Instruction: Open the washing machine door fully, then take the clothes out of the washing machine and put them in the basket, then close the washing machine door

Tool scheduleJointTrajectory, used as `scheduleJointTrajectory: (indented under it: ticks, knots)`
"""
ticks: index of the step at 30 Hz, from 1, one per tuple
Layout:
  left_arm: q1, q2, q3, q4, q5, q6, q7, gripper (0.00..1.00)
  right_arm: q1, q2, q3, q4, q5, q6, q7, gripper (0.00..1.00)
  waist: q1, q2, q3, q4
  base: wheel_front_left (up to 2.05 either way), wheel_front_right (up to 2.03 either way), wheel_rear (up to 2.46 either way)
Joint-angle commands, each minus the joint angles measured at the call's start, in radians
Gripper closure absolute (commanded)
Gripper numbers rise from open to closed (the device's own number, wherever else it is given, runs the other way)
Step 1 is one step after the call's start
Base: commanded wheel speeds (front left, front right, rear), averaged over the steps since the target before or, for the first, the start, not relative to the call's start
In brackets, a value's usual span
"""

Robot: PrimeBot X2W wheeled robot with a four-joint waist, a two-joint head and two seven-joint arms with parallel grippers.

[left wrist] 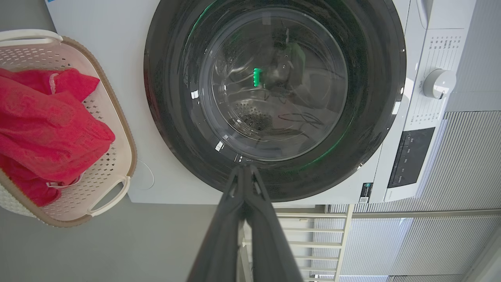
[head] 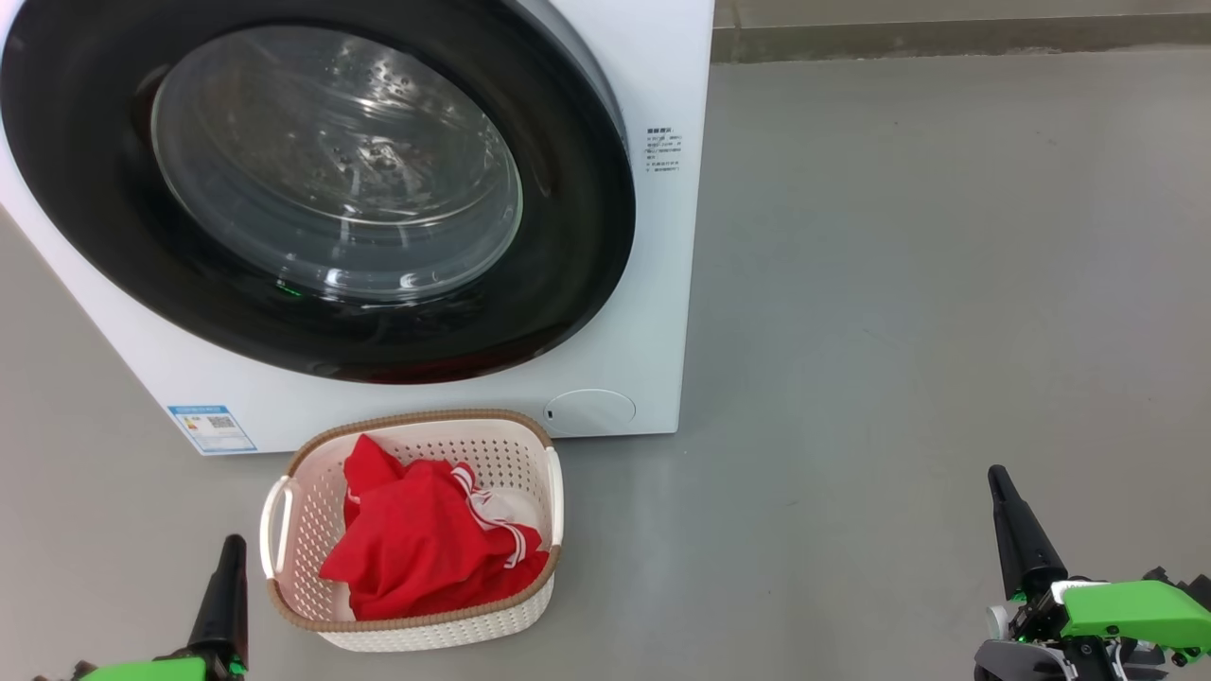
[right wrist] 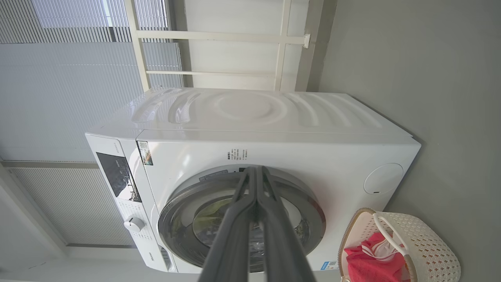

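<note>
- Left gripper and right gripper: fingers pressed together, holding nothing.
- Basket just before washing machine: red clothes inside.
- Door shut; blue label, print unreadable.

Smooth grey floor, pale slatted blinds and a cream railed frame in daylight

Grey floor open right of washing machine, basket just before its front, door closed
</note>
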Motion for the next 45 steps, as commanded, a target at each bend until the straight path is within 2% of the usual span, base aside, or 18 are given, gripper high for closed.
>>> scheduleJointTrajectory:
  ticks: [1,45]
  knots:
    - [-0.041,0.015,0.034,-0.029,-0.003,-0.003,0.003,1.00,-0.006,-0.002,0.023,-0.031,0.011,-0.001,0.008,1.00,0.0000,-0.0001,0.000,0.000,0.00,0.00,0.00]
    - [-0.041,0.014,0.035,-0.029,-0.003,-0.003,0.004,1.00,-0.006,-0.002,0.023,-0.031,0.011,-0.001,0.008,1.00,0.0000,-0.0001,0.000,0.000,0.00,0.00,0.00]
